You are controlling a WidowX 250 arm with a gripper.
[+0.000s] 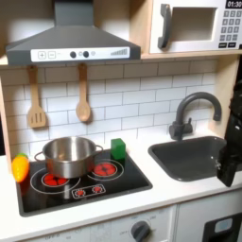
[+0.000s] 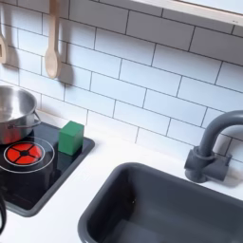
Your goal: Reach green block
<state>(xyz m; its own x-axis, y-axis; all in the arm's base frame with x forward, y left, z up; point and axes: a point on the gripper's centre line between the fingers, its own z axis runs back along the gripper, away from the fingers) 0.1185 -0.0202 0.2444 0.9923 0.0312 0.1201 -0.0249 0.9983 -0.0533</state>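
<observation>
Black gripper (image 1: 230, 159) hangs at three o'clock in the first exterior view, over the sink (image 1: 189, 163); its finger opening cannot be told. Green block (image 1: 118, 148) (image 2: 70, 138) sits on the stove's (image 1: 80, 181) far corner, beside the steel pot (image 1: 66, 156).

Arm is showing as a dark gripper (image 1: 229, 163) at the first exterior view's right edge; jaw state is not discernible.
</observation>
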